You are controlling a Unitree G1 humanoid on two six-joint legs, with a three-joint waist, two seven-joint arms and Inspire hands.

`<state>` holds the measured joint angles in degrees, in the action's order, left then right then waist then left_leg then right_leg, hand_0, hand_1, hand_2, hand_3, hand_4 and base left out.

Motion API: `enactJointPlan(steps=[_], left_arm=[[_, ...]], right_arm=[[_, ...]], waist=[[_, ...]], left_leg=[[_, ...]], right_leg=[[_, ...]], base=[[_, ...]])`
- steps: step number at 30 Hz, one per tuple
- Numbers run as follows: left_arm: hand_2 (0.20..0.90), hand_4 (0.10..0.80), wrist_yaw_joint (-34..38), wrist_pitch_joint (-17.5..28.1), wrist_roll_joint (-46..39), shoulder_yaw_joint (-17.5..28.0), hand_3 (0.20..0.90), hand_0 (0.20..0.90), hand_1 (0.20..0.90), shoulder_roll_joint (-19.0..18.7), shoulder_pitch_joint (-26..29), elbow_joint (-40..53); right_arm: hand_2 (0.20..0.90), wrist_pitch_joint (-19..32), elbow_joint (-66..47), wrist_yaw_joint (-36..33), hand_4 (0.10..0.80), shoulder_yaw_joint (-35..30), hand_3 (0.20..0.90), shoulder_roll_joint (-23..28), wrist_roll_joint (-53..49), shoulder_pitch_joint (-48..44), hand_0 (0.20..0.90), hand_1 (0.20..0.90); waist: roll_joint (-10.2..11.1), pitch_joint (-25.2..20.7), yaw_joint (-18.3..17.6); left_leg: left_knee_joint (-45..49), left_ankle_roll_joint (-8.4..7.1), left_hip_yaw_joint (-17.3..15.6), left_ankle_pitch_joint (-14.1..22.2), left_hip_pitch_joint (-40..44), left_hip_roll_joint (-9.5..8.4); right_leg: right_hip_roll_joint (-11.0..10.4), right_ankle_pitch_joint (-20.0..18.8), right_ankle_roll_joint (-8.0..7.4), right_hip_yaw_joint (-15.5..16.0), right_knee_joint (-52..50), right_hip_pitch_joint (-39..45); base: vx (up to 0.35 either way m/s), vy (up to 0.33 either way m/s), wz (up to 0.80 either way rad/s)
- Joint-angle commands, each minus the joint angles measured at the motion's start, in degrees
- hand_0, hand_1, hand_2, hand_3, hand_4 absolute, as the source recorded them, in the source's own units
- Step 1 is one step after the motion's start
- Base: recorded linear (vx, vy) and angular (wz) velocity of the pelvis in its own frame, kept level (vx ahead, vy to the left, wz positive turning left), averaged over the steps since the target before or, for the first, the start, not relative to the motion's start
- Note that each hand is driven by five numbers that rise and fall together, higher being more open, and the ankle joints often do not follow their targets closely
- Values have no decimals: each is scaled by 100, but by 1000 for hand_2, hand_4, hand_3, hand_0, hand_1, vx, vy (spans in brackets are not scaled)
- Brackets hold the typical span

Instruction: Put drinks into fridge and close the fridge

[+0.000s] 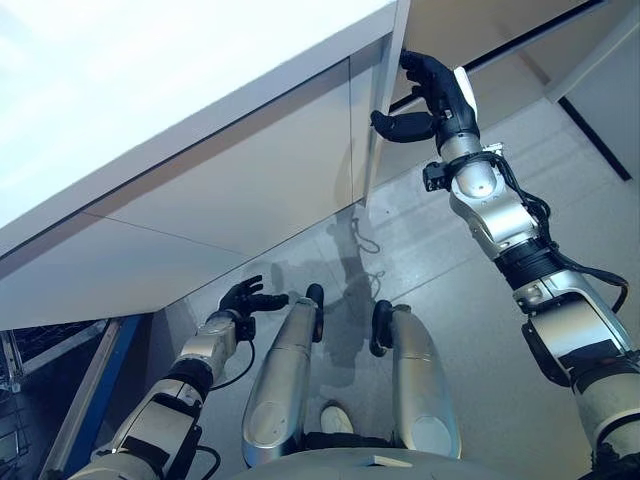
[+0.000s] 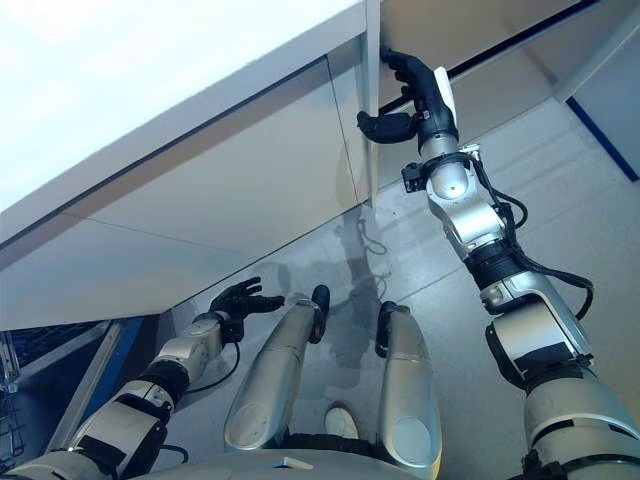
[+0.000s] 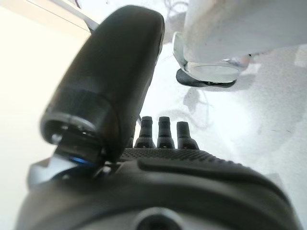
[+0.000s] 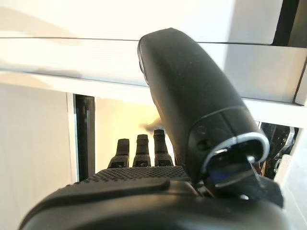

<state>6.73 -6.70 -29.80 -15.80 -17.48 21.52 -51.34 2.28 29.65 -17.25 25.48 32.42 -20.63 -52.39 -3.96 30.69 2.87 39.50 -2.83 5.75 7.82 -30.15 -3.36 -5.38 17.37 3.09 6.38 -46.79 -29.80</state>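
A white unit with flat front panels (image 1: 250, 180) and a white top (image 1: 150, 70) stands in front of me. My right hand (image 1: 438, 95) is raised at the unit's right vertical edge (image 1: 388, 90), fingers straight along that edge and thumb standing out; it holds nothing. Past its fingers (image 4: 139, 153), the right wrist view shows a white ledge and a dark upright gap (image 4: 84, 134) between pale panels. My left hand (image 1: 245, 297) hangs low below the unit, open and empty, and it also shows in the left wrist view (image 3: 168, 177). I see no drink.
A blue-framed rack (image 1: 100, 370) with a wire basket (image 1: 30, 340) stands at the lower left. Grey floor (image 1: 470, 300) lies to the right of the unit. A dark strip (image 1: 520, 45) runs along the wall at the upper right.
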Motion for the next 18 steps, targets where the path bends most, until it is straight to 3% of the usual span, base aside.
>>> enactJointPlan(steps=[1,4,7,8,11,18], left_arm=[[900,800,224,295,-192,118,900,900,900,-126,-453,191],[900,800,248,276,-137,216,900,900,900,-103,-628,166],[900,800,112,150,-33,538,900,900,900,-84,-1156,240],[900,800,109,150,-28,541,900,900,900,-83,-1191,246],[900,800,-130,129,214,888,900,900,900,15,-1862,236],[900,800,-585,537,202,1218,900,900,900,-29,-2244,-388]], right_arm=[[900,840,-611,-425,800,-682,900,-82,133,-104,900,900],[900,945,-791,-395,800,-920,900,-109,118,716,900,900],[900,1184,-1126,-24,800,-1477,900,-323,136,2716,900,900],[900,1171,-1146,-7,800,-1500,900,-330,139,2798,900,900],[900,1031,-702,380,800,-1944,900,-701,264,4500,900,900],[900,586,1548,895,800,-2085,900,-1211,466,5436,900,900]], waist=[[281,-375,-26],[350,-552,-133],[494,-977,-331],[498,-996,-331],[576,-1600,-478],[627,-2137,-572]], left_leg=[[-492,742,-536,459,879,-250],[-992,710,-500,301,1220,-176],[-1807,632,-498,66,1900,-98],[-1856,629,-498,48,1946,-97],[-2738,543,-652,-180,2663,-3],[-3801,422,-909,-498,3332,138]], right_leg=[[170,-618,-101,-239,917,722],[156,-784,-139,-264,1441,1051],[153,-1062,-269,-308,2496,1803],[155,-1080,-275,-308,2549,1851],[214,-1364,-469,-327,3550,2588],[295,-1793,-656,-281,4525,3153]], base=[[56,68,4],[57,35,2],[93,9,-7],[88,11,-8],[115,7,-23],[-2,-23,-18]])
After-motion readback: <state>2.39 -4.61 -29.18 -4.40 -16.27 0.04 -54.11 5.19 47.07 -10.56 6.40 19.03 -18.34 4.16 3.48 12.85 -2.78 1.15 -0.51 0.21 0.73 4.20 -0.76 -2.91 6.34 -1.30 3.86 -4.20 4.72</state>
